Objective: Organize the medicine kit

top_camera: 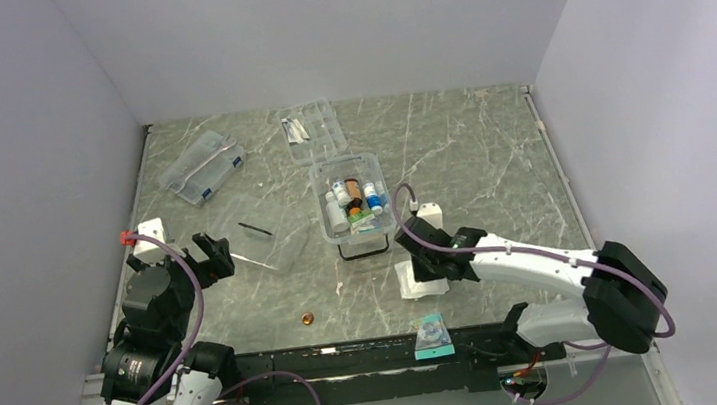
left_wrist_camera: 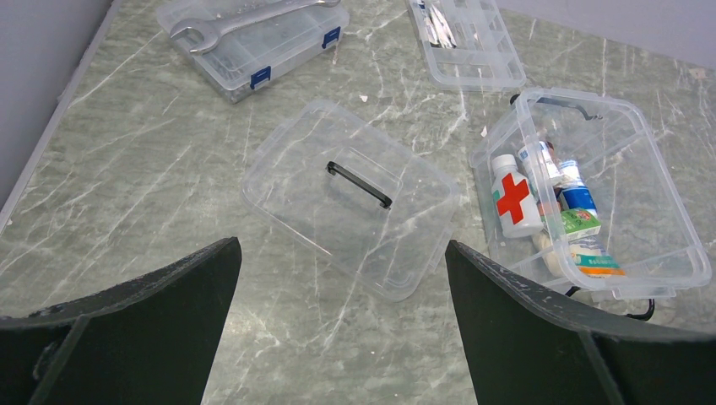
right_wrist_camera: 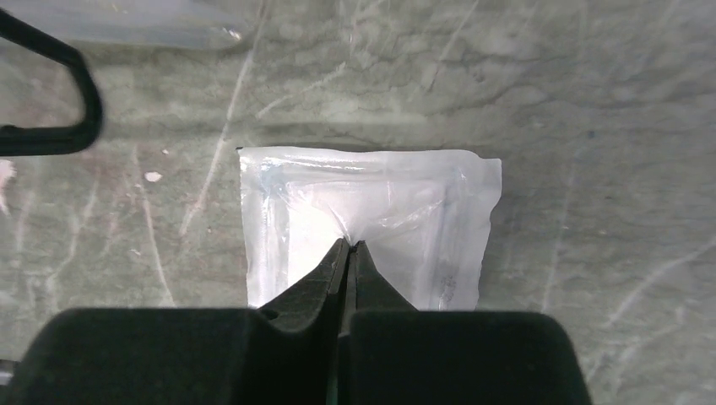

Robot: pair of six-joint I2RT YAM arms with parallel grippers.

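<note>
Clear plastic, lid off, the medicine kit [top_camera: 352, 198] stands open near the middle of the grey marbled table [top_camera: 470, 151]. Bottles on their sides and small boxes fill it, and a red cross [left_wrist_camera: 512, 197] shows at its front. Its dark handle loop [top_camera: 365, 250] lies on the table at the near end, between the tub and a sealed white pouch [right_wrist_camera: 367, 224] lying flat just beyond.

The right gripper [top_camera: 429, 265] is down on that pouch, its tips pinched together on a pucker of the film.

The kit's lid [left_wrist_camera: 350, 194] rests flat to the left of the tub, close beside it, black grip upward. The left gripper [top_camera: 211, 256] hangs near the lid's left edge with its jaws spread wide, holding nothing.

Farther back on the left sits a flat clear case [top_camera: 202, 167] with blue latches and a wrench [left_wrist_camera: 245, 17] on top. A clear divided tray [top_camera: 315, 132] sits behind the kit.

A small copper disc [top_camera: 306, 319] and a teal packet [top_camera: 432, 336] lie at the near edge. A white fitting on the left arm shows at the far left.
</note>
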